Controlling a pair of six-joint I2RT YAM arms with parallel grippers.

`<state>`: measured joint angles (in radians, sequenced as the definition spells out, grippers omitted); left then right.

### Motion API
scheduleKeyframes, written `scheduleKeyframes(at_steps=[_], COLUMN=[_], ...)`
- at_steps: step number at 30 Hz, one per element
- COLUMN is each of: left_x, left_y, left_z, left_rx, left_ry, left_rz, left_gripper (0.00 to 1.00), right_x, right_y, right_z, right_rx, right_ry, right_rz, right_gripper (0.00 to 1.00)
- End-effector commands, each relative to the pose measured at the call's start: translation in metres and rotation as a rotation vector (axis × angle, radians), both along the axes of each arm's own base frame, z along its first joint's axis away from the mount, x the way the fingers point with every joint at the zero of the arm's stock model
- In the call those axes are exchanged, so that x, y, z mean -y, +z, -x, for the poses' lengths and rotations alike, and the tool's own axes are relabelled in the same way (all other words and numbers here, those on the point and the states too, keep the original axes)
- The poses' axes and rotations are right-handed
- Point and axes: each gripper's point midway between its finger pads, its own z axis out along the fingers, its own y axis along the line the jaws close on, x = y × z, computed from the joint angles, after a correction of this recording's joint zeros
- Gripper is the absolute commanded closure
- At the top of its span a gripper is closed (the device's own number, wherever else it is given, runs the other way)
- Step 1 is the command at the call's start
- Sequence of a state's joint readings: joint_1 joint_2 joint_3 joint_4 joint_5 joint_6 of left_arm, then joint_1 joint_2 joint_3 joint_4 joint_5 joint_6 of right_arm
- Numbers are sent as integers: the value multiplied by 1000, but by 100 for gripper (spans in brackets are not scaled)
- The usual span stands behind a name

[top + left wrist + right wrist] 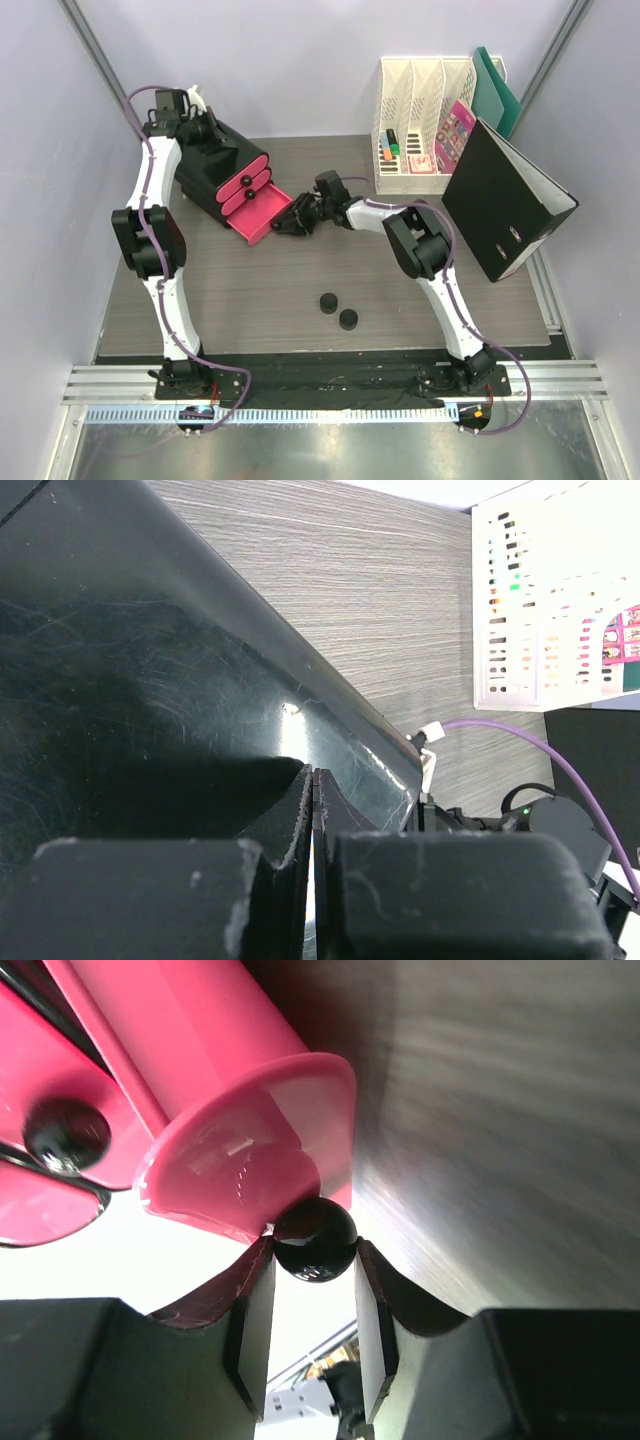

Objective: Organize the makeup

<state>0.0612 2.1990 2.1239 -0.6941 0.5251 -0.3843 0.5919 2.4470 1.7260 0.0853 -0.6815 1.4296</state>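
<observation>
My right end effector (313, 1260) grips the round black knob (315, 1238) of the pink plastic drawer (258, 217), my left end effector (314, 810) closed against the glossy black box (215, 165), likely steadying it, ready for the two black round compacts (328, 302) on the counter (400, 300)

I'm working in a lab test cell staged as an office: plain panel walls (45, 150) are boxing in my grey wood-grain tabletop (260, 290), white file rack (412, 90), black ring binder (500, 205).

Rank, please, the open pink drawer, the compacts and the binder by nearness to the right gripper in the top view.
1. Pink drawer, knob in the jaws of the right gripper.
2. Black compacts, front centre.
3. Black binder, far right.
</observation>
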Motion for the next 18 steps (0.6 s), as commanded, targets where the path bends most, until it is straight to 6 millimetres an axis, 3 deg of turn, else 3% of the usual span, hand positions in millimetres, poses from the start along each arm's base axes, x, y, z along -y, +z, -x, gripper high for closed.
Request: scheduleKeyframes(at_steps=[1,6,10,13,18], left_x=[-22,-22,-20,-21,-22], left_y=[-162,-163,-163,-161,-159], left_z=[108,109,110,109,111], left_rx=[-655,-654,-654,-649,-648], left_ry=[7,5,3,4,2], left_rz=[-165,-165,-160,-162,-163], left_gripper=[100,100,100,100,100], right_x=[28,44,47,49,69], right_y=[-24,-25,-19,-7,22], right_z=[40,51,46,42,40], right_rx=[-272,-283,-252,-209,-165], right_ry=[20,40,56,79,115], right_rz=[69,82,77,91,112], right_gripper=[99,98,48,35,32])
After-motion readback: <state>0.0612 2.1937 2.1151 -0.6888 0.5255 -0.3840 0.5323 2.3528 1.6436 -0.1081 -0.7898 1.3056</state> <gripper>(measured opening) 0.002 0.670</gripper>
